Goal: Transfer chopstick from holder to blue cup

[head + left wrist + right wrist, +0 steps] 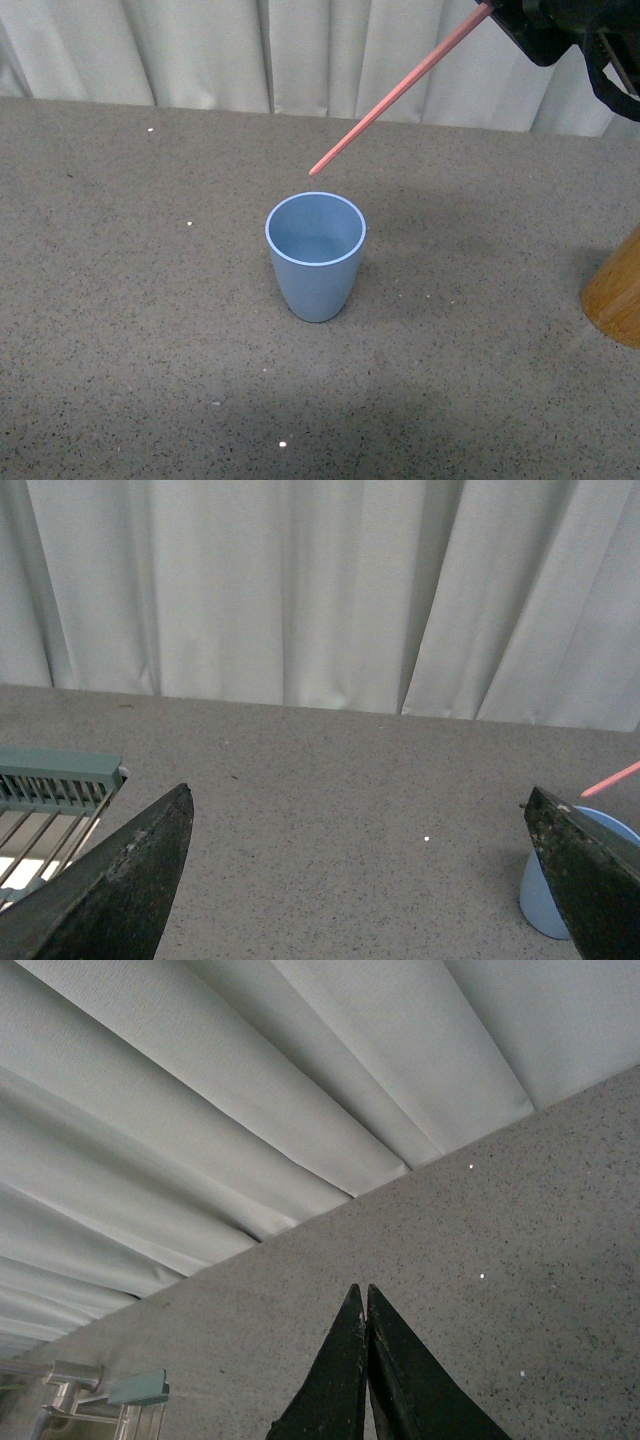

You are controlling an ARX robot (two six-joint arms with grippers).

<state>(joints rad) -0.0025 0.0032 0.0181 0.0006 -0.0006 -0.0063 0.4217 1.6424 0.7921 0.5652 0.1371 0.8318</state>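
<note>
I see a pleated off-white fabric curtain [200,50] hanging behind everything, a grey speckled stone-like tabletop [120,300] meeting its hem, small white flecks scattered on that surface, a pale teal-topped metal wire rack [50,790] at one edge, even soft light.

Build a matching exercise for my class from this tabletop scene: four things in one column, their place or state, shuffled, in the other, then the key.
Things
1. salmon-pink tapered chopstick
2. light-blue plastic cup
3. tan wooden cylindrical holder
4. left gripper

Place or state
A. upright and empty, mid-table
B. open, holding nothing
C. held slanting in the air, tip above the cup
D. at the right edge of the front view, partly cut off

Pairs: 1-C, 2-A, 3-D, 4-B
</note>
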